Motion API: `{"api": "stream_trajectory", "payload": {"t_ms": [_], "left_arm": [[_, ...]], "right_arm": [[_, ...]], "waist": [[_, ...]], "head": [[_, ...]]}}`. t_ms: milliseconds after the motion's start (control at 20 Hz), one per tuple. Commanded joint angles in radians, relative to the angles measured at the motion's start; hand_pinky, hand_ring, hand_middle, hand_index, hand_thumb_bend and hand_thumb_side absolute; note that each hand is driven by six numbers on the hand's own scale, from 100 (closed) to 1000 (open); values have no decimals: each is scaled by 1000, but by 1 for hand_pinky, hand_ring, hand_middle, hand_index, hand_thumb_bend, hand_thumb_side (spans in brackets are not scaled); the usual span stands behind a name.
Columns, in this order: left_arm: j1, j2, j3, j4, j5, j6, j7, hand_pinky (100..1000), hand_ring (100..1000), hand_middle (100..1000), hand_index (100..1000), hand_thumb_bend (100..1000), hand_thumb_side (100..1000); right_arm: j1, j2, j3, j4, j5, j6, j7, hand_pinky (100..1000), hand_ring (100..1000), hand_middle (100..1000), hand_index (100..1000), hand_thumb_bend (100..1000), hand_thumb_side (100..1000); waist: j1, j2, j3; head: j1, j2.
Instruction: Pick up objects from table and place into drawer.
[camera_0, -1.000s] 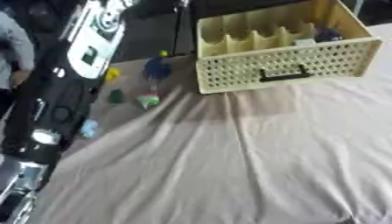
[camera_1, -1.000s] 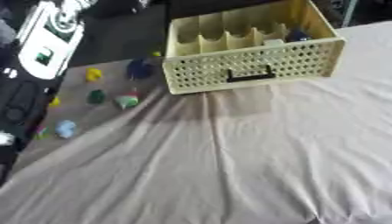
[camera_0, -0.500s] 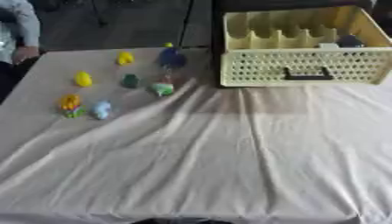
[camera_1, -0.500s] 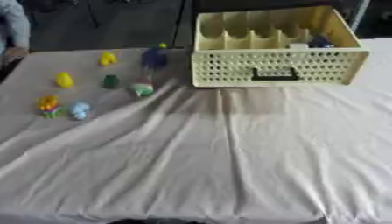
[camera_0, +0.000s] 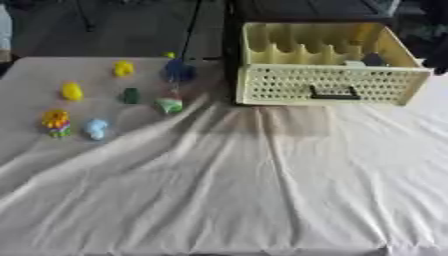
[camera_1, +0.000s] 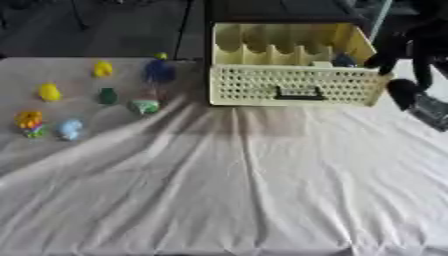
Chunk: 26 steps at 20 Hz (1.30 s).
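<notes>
Toys (camera_0: 131, 95) sit far-left, drawer (camera_0: 325, 85) far-right w/ dividers; my right hand (camera_1: 411, 47) beside it, grip state unclear, must cross left, pinch one upright.

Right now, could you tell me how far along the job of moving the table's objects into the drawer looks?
Barely started, it seems. One dark blue object already sits in the drawer, at its right end. Nothing is visibly in hand: the right hand shows beside the drawer, its fingers unclear. Left: the small toys on the cloth, among them a yellow one, a green one and a light blue one.
</notes>
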<state>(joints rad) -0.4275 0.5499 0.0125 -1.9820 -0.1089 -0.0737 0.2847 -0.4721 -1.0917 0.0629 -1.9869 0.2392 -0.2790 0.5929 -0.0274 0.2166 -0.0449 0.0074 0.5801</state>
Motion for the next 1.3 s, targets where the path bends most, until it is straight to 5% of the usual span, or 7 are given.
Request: {"api": "stream_trajectory", "payload": {"t_ms": [50, 350, 650, 800, 900, 1100, 1300], "left_arm": [[11, -25, -4, -18, 9, 1, -28, 576, 718, 710, 961, 152, 938], [33, -70, -6, -18, 3, -22, -41, 574, 716, 708, 961, 132, 943], [38, -89, -15, -18, 13, -21, -55, 570, 712, 705, 960, 104, 960], [38, -96, -23, -18, 18, -14, -68, 569, 712, 705, 961, 100, 961], [36, -101, -26, -18, 20, -8, -76, 568, 712, 704, 960, 100, 956], [37, -106, -29, -18, 20, 4, -84, 565, 710, 703, 959, 100, 953], [37, -111, -30, -18, 21, 17, -84, 556, 708, 703, 958, 100, 963]], "right_arm": [[-7, -64, 25, -13, -48, -12, 84, 100, 351, 625, 853, 100, 917], [-2, -67, 88, -13, -52, -19, 146, 100, 345, 626, 858, 100, 968], [-20, -44, 150, -13, -57, 37, 186, 100, 349, 636, 849, 100, 905], [-46, -30, 179, -13, -125, 104, 226, 259, 486, 605, 829, 100, 931], [-70, -19, 196, -13, -197, 196, 270, 336, 508, 621, 832, 100, 1000], [-131, 6, 213, 28, -266, 342, 311, 314, 486, 629, 806, 100, 1000], [-202, 48, 219, 121, -233, 370, 314, 269, 456, 618, 799, 100, 1000]], "waist": [[-2, -9, 2], [-3, 6, 9], [-2, 20, 21], [-6, 22, 29], [-8, 23, 37], [-10, 26, 50], [-10, 28, 59]], "head": [[-16, -27], [-22, -50], [-33, -58], [-48, -49], [-60, -41], [-80, -28], [-93, -21]]}}
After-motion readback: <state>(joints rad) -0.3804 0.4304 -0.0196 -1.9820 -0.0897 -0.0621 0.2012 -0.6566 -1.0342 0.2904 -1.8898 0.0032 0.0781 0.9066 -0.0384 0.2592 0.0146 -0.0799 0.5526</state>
